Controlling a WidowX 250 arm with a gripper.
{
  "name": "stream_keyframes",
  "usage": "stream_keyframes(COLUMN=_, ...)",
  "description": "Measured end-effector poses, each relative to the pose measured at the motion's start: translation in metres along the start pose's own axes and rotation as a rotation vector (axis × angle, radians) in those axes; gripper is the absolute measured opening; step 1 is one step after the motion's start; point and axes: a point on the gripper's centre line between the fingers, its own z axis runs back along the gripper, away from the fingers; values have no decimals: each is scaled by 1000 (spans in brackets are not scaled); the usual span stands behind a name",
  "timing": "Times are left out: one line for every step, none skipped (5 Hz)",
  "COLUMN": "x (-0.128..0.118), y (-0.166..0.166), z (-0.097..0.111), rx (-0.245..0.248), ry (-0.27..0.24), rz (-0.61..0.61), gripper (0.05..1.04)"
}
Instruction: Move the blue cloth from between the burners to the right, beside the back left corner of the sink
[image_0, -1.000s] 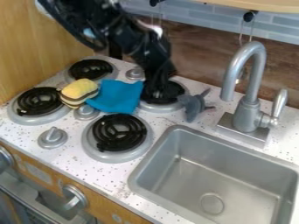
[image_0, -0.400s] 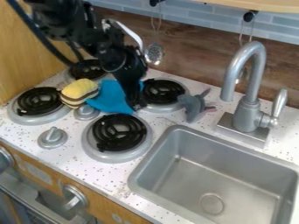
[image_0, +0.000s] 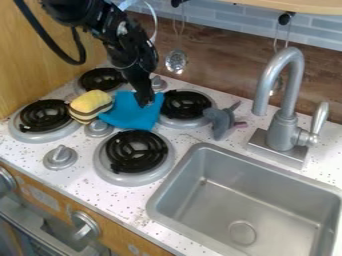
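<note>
Gripper (image_0: 144, 103): I have it left of the upper middle of the frame, at the upper right part of the cloth; I cannot tell how far open it is, or whether it has hold of the fabric.
Blue cloth (image_0: 125, 115): left of the frame's middle, lying between the burners, its right edge beside the back right burner (image_0: 185, 105).
Change at the cloth: I have shifted up and left in the frame, from the cloth's lower right corner to its upper right part; the cloth shows no clear shift, so I judge that my work on it has not visibly advanced.
Striped yellow toy (image_0: 91, 105): at the cloth's left edge.
Grey toy (image_0: 220, 122): right of that burner, toward the faucet (image_0: 284, 131).
Sink (image_0: 227, 205): lower right of the frame.
</note>
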Motion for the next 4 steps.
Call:
stream_keyframes(x=-1, y=15, z=-18, rx=-8, ry=20, rz=49, gripper=1005)
stream_keyframes(x=-2, y=27, z=-35, rx=-30, ry=29, rz=97, gripper=1005)
stream_keyframes(x=-8, y=39, z=-44, rx=-35, ry=48, rz=130, gripper=1005)
stream_keyframes(x=-21, y=47, z=-42, rx=-73, ry=75, rz=141, gripper=1005)
